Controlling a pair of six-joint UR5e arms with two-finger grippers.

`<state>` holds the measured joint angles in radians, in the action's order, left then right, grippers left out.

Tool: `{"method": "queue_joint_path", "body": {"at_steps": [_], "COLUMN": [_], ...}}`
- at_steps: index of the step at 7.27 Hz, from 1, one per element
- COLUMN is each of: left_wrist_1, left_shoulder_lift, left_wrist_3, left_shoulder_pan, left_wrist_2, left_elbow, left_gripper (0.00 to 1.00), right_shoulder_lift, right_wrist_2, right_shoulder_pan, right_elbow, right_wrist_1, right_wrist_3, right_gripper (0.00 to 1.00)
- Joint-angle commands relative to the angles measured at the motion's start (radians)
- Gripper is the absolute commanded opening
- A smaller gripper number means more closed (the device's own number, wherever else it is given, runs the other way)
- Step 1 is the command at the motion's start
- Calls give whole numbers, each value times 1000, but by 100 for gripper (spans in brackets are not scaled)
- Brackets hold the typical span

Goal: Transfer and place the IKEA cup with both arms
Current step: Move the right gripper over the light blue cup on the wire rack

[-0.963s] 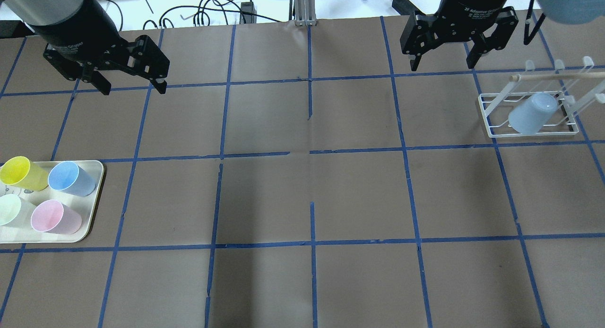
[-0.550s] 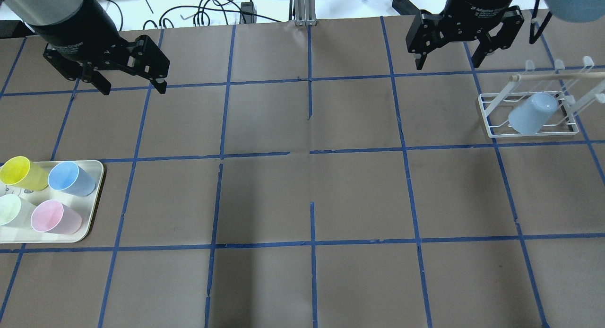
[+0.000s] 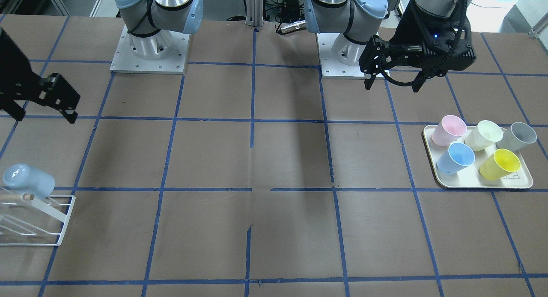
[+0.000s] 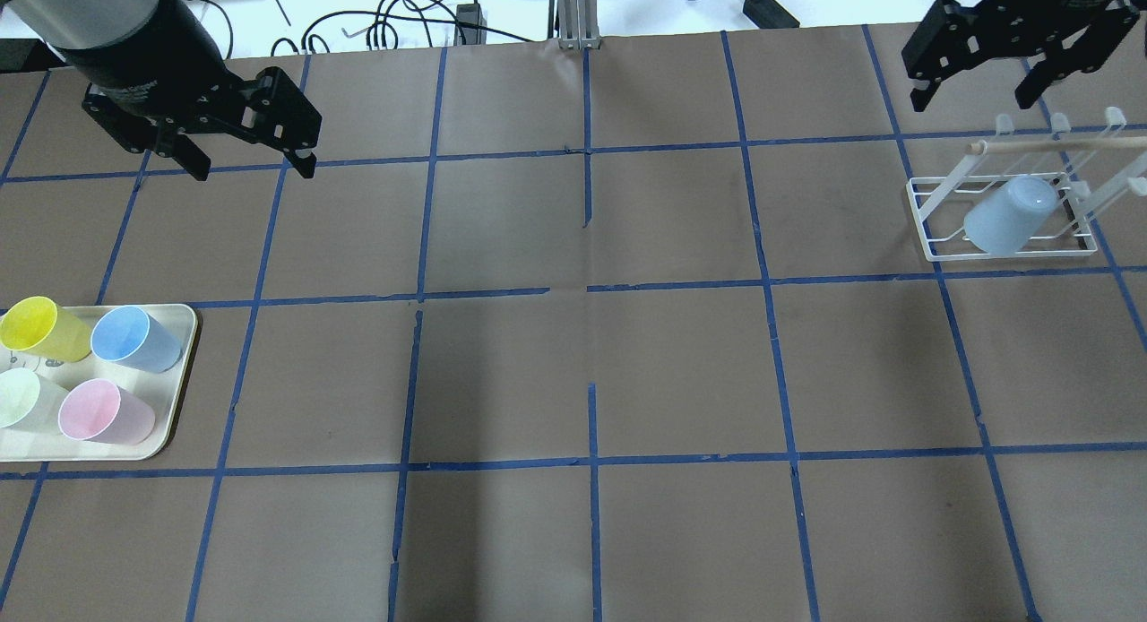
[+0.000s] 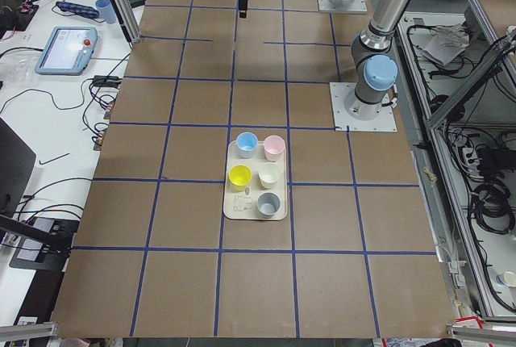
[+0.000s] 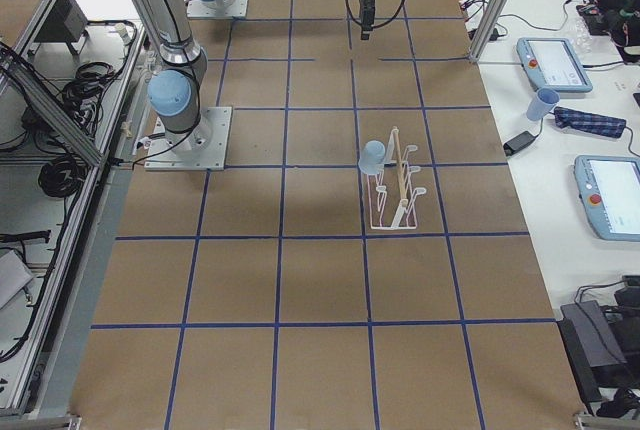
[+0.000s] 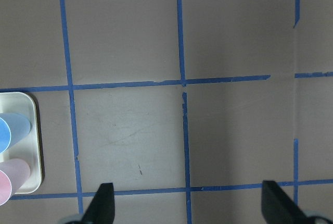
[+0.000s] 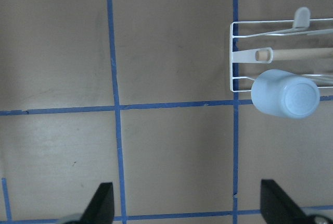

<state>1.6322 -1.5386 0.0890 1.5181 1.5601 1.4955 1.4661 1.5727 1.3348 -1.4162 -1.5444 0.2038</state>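
The pale light-blue IKEA cup (image 4: 1008, 214) hangs upside down and tilted on a peg of the white wire rack (image 4: 932, 246) at the right of the table. It also shows in the front view (image 3: 28, 181) and the right wrist view (image 8: 285, 94). My right gripper (image 4: 970, 100) is open and empty. It hovers beyond the rack, apart from the cup, and shows at the left of the front view (image 3: 45, 116). My left gripper (image 4: 254, 167) is open and empty above the table's far left part, beyond the tray, and shows in the front view (image 3: 391, 86).
A cream tray (image 4: 184, 335) at the left edge holds a yellow cup (image 4: 40, 328), a deeper blue cup (image 4: 134, 338), a pink cup (image 4: 103, 413) and a pale green cup (image 4: 22, 400). A grey cup (image 3: 518, 135) shows in the front view. Cables lie beyond the table's far edge.
My right gripper has moved to the right and toward the far edge, still open. The left gripper and the cup on the rack have not moved.
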Motion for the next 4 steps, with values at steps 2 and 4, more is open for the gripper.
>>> {"method": "queue_joint_path", "body": {"at_steps": [2,4], "left_wrist_1": [0,-2], "left_shoulder_lift": [-1,-2], "left_wrist_3": [0,0], "left_shoulder_pan": [1,1], "left_wrist_2": [0,0], "left_elbow": [0,0], "left_gripper": [100,100], "right_shoulder_lift": [-87,-150], "right_wrist_2": [-2,0], "right_shoulder_pan": [-130,-170], "right_elbow": [-7,-13], "right_wrist_1": [-71,-105], "right_wrist_3": [187,229], "right_gripper": [100,97]}}
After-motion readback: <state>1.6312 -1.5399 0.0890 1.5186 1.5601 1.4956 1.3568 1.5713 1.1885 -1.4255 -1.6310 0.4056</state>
